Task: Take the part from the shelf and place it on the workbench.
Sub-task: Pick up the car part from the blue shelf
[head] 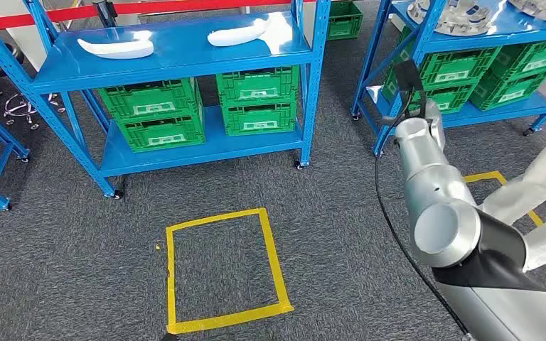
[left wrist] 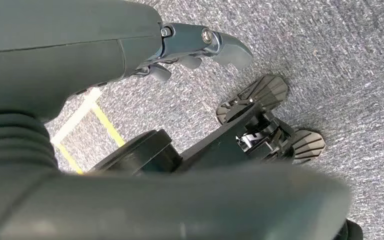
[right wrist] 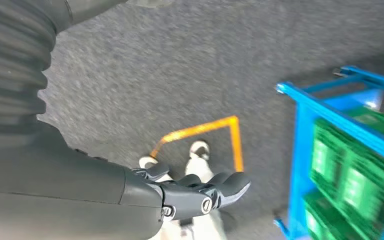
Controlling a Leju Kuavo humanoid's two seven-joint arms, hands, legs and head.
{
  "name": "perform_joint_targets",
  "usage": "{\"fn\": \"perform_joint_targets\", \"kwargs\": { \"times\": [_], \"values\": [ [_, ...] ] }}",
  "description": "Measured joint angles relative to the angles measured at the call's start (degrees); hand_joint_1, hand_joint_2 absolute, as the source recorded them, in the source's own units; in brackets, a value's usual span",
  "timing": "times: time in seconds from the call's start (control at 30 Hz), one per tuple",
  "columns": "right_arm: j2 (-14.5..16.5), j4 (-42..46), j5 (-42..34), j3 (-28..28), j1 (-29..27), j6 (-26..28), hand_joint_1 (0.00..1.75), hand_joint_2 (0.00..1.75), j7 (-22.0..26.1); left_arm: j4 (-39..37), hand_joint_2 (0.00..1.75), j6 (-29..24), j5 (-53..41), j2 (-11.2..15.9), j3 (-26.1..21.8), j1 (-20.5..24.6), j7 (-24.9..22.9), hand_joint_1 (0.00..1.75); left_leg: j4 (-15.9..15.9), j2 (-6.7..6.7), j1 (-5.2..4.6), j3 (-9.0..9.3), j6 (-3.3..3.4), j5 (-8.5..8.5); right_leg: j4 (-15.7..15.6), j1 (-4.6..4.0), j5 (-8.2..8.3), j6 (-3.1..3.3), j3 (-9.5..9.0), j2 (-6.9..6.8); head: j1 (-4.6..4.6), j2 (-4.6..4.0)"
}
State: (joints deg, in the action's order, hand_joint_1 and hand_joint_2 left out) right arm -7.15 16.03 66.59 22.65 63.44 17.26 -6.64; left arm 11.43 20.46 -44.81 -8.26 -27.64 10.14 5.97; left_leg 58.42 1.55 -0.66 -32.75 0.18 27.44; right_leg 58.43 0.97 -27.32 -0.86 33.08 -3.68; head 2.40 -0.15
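Note:
Two white curved parts lie on the top board of the blue shelf [head: 64, 71] straight ahead, one on the left [head: 116, 48] and one on the right [head: 238, 32]. My right arm is raised at the right, and its dark right hand [head: 408, 82] is up in front of the second shelf, well right of both parts. In the right wrist view the right hand [right wrist: 200, 192] has its fingers stretched out and holds nothing. My left hand [left wrist: 195, 50] hangs over the carpet with loose fingers and nothing in it.
Green crates [head: 160, 114] fill the lower boards. A second blue shelf [head: 469, 39] at the right carries round metal parts [head: 455, 18] and more crates. A yellow tape square [head: 220, 270] marks the grey carpet. A person in white [head: 540, 192] stands at the right.

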Motion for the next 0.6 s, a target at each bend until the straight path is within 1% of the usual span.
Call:
{"fn": "perform_joint_targets", "kwargs": {
  "times": [0.2, 0.3, 0.4, 0.6],
  "values": [
    [-0.58, 0.23, -0.75, -0.77, 4.84, -1.12, 0.0, 1.75, -0.98, -0.02, 0.0, 0.0, -0.2, -0.11, -0.26, -0.04, 0.0, 0.0, 0.0, -0.05, 0.0, -0.02, 0.0, 0.0, 0.0, 0.0, 0.0, 0.0, -0.01, -0.02, 0.01, 0.0],
    [0.24, 0.37, -0.9, -0.86, 6.3, -1.08, 0.0, 1.75, -0.21, -0.02, 0.0, 0.0, -0.46, -0.29, -0.27, -0.01, 0.01, 0.0, -0.01, -0.04, 0.01, -0.02, 0.0, 0.0, 0.0, -0.01, 0.0, 0.0, -0.03, 0.0, 0.01, 0.0],
    [2.84, 0.4, -0.8, -1.19, 6.59, -0.53, 0.0, 1.75, 0.83, -0.01, 0.0, 0.0, -0.48, -0.45, -0.29, 0.13, 0.04, 0.0, -0.02, 0.09, 0.03, 0.02, 0.0, 0.0, 0.02, -0.03, 0.0, 0.0, -0.01, 0.14, 0.01, 0.0],
    [10.38, 0.38, -1.06, -2.23, 5.09, 1.84, 0.0, 1.75, 2.09, -0.01, 0.0, 0.0, -0.72, -0.54, -0.32, 0.23, -0.19, 0.0, -0.04, 0.16, 0.16, 0.06, -0.1, -0.06, 0.05, -0.16, -0.01, 0.02, 0.02, 0.19, 0.0, 0.0]
  ]
}}
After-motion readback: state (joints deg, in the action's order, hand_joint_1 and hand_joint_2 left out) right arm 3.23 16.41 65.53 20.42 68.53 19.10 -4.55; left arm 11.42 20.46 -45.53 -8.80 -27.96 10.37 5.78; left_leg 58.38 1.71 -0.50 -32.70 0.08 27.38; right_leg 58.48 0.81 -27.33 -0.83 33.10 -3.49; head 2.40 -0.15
